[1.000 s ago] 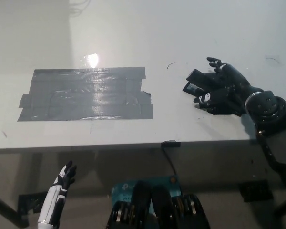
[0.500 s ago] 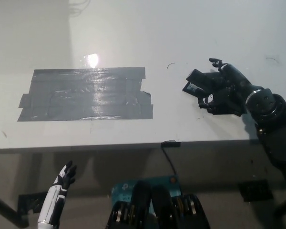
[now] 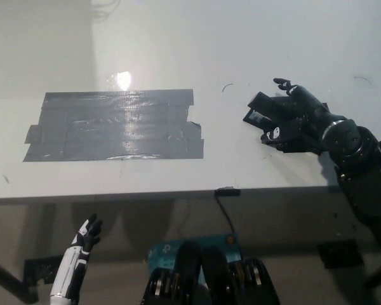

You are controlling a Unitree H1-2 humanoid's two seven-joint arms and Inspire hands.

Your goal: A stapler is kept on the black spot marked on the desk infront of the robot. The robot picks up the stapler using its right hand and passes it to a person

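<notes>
- The black right hand (image 3: 296, 119) is reaching over the right part of the white desk (image 3: 178, 51), its fingers at the small black stapler (image 3: 261, 109), which is lying well to the right of the taped patch rather than on it.
- The stapler is sitting partly under the palm, its far end poking out toward the picture's left; it is resting on the desk, not being lifted.
- The hand is covering part of the stapler from above, though whether it has any hold on it, and how firm, cannot be judged.
- The wide dark-grey rectangle of tape strips (image 3: 114, 126) is marking the spot on the desk's left half; nothing is standing on it, and a glare of lamp light is showing at its upper edge.
- The white left hand (image 3: 82, 244) is resting low at the lower left, below the desk's front edge, with its fingers spread and holding nothing, kept out of the working arm's way.
- No person is showing yet, so the handing over is looking like a step not yet begun; the grasp is looking like the step in hand.
</notes>
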